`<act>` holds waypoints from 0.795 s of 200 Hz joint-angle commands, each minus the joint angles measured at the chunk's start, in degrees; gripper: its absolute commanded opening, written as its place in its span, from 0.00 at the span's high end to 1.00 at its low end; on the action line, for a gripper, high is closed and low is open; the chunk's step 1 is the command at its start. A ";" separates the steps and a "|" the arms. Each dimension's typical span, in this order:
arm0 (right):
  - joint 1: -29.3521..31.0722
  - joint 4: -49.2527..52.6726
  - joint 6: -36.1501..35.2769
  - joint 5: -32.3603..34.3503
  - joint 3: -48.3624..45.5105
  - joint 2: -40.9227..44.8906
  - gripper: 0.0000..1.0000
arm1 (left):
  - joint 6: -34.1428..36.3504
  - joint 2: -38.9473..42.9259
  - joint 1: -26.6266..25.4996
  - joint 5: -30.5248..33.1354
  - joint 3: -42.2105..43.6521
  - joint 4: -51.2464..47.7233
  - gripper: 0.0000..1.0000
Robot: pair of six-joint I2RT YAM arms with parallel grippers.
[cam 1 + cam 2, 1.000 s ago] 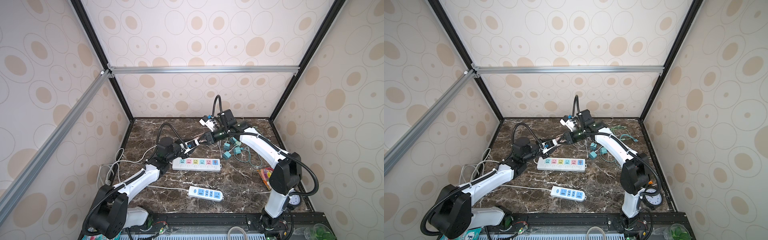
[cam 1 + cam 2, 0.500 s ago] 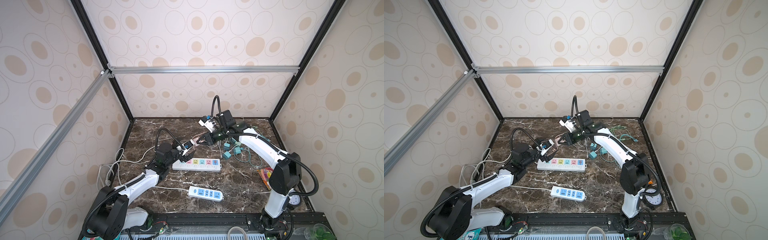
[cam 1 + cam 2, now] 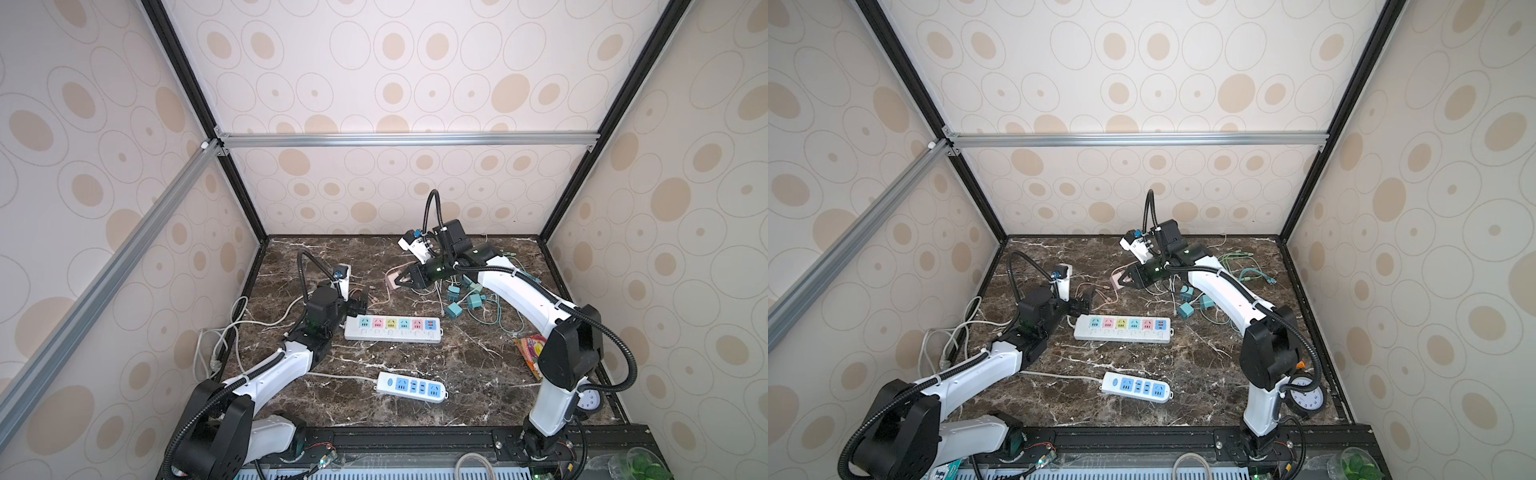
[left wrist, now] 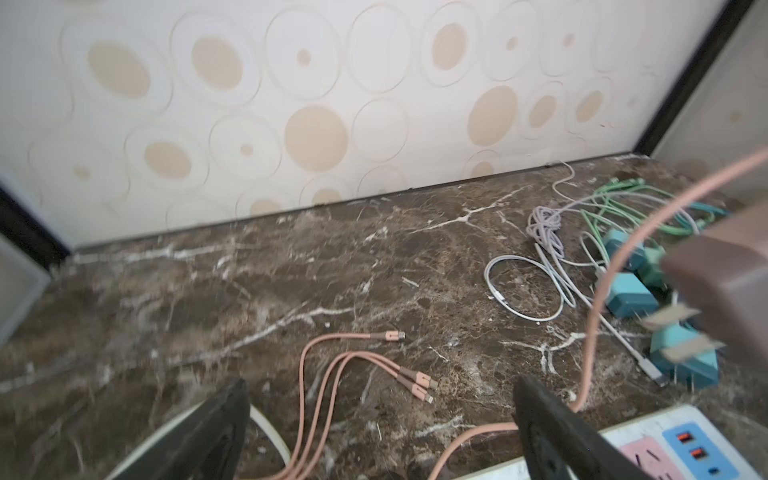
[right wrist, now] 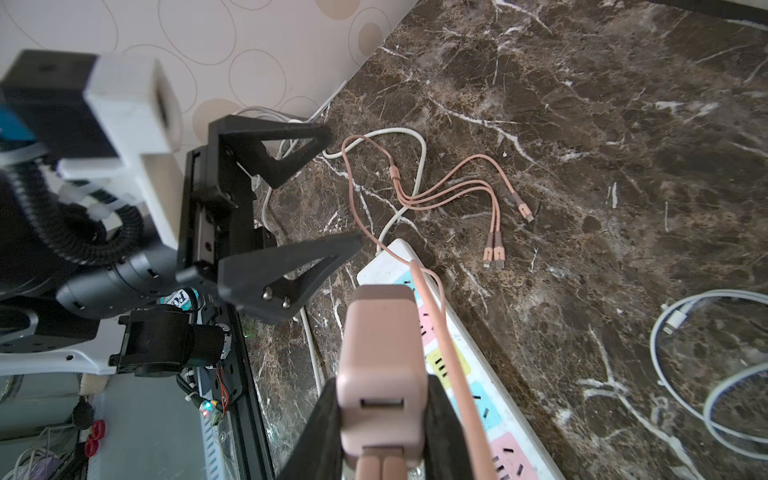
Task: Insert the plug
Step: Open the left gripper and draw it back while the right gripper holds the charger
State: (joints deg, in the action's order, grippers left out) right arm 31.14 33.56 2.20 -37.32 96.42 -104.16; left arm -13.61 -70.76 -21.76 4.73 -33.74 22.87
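The pink plug [image 5: 380,361] sits between the fingers of my right gripper [image 5: 380,395], which is shut on it above the table. In both top views the plug [image 3: 391,279] [image 3: 1116,277] hangs behind the white power strip [image 3: 392,328] [image 3: 1123,329] with coloured sockets. My left gripper [image 4: 380,386] is open and empty, well above the table by the strip's left end [image 3: 360,300]. A pink three-headed cable [image 4: 332,374] lies on the table between its fingers. In the left wrist view the plug [image 4: 723,270] shows blurred, prongs toward the strip [image 4: 665,440].
A second white strip with blue sockets [image 3: 411,386] lies near the front. Teal adapters [image 3: 455,309] and tangled green and white cables [image 4: 552,232] crowd the back right. A snack bag [image 3: 530,349] and a clock [image 3: 1306,399] sit by the right arm's base. White cords trail off the table's left edge.
My left gripper has opened wide and drawn back from the plug, down toward the strip's left end. The right gripper still holds the plug in about the same place.
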 commanded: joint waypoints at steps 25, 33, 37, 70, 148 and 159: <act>0.15 -1.13 -0.84 0.10 0.78 0.01 1.00 | -19.55 -0.12 3.65 2.55 -2.11 -12.71 0.05; 0.24 -1.13 -0.87 0.06 0.79 -0.04 1.00 | -20.64 -0.12 4.46 1.57 -1.47 -11.91 0.06; 0.24 -1.09 -0.81 -0.03 0.79 -0.08 1.00 | -21.22 -0.20 4.88 1.05 -1.20 -11.46 0.07; 0.37 -1.01 -1.18 -0.08 0.87 0.01 1.00 | -25.53 -1.82 5.86 -1.90 -0.17 -7.74 0.12; 1.46 1.12 -5.37 -1.09 1.51 0.19 1.00 | -27.96 -7.17 8.81 -1.71 -1.77 -3.01 0.85; 1.77 2.12 -7.24 -1.17 1.82 0.17 1.00 | -27.14 -6.04 10.49 -0.90 -1.83 -2.93 0.99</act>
State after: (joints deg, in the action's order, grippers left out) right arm 31.94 33.65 -0.30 -37.50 96.44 -104.16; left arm -40.07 -78.52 -14.15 1.56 -33.50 17.93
